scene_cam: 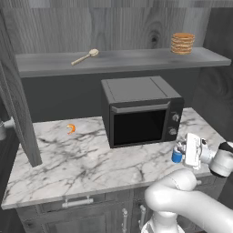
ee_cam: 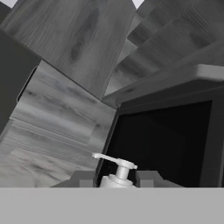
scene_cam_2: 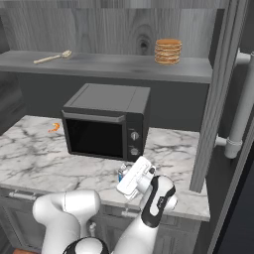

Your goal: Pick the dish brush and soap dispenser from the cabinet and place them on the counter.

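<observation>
soap dispenser mostly behind hand

The marble table carries 1 black microwave and a small orange curled item. The grey shelf holds the dish brush and 1 stack of tan discs, well apart.

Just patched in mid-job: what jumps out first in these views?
The black microwave dominates the middle of the marble counter. Right of its front, the gripper sits around the blue soap dispenser just above the counter. On the grey shelf above lie the dish brush and a stack of tan discs.
</observation>
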